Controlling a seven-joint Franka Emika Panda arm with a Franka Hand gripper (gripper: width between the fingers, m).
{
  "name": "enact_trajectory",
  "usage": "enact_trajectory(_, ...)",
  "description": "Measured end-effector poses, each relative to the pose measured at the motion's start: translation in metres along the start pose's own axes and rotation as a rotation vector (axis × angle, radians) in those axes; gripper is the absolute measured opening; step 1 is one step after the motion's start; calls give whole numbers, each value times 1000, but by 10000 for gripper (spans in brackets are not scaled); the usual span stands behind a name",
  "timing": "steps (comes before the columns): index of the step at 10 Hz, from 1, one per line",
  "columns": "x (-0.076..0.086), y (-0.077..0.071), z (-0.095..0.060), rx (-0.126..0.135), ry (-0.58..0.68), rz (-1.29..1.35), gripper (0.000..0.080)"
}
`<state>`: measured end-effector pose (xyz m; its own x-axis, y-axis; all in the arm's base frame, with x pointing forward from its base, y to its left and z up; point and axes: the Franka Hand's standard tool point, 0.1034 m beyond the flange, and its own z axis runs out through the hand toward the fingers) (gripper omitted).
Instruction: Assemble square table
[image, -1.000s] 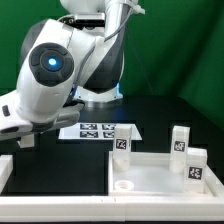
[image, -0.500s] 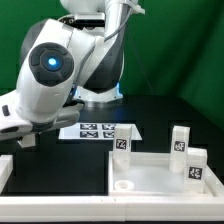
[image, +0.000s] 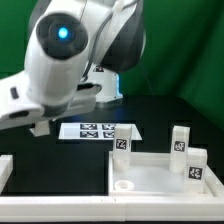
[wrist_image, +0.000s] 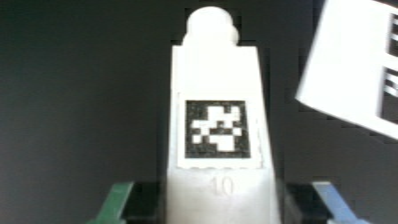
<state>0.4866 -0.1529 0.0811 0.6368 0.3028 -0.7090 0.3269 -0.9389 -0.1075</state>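
Note:
A white table leg (wrist_image: 217, 110) with a black-white tag fills the wrist view, rounded tip pointing away, its base between my green finger (wrist_image: 118, 200) and blue finger. My gripper (wrist_image: 217, 205) is shut on this leg, with thin dark strips showing at each side. In the exterior view the gripper (image: 40, 127) hangs low at the left, above the black table, and the held leg is hard to make out there. The square tabletop slab (image: 160, 172) lies at the front right. Three tagged legs stand around it (image: 122, 141) (image: 180, 140) (image: 197, 166).
The marker board (image: 95, 130) lies flat behind the slab, just to the exterior view's right of the gripper; its corner shows in the wrist view (wrist_image: 356, 70). A white border rail (image: 5, 172) sits at the left edge, another along the front (image: 60, 207).
The arm has swung upward and toward the exterior view's right, lifting the gripper slightly off the table. The slab and standing legs have not moved.

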Motion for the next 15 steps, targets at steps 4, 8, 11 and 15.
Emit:
enact_trajectory(4, 1, 7, -42, -48, 113, -39, 289)
enact_trajectory(8, 26, -11, -103, -2, 363, 82, 289)
enact_trajectory(11, 62, -31, -173, -34, 570, 217, 290)
enact_trajectory(15, 65, -21, -175, -117, 804, 234, 290)
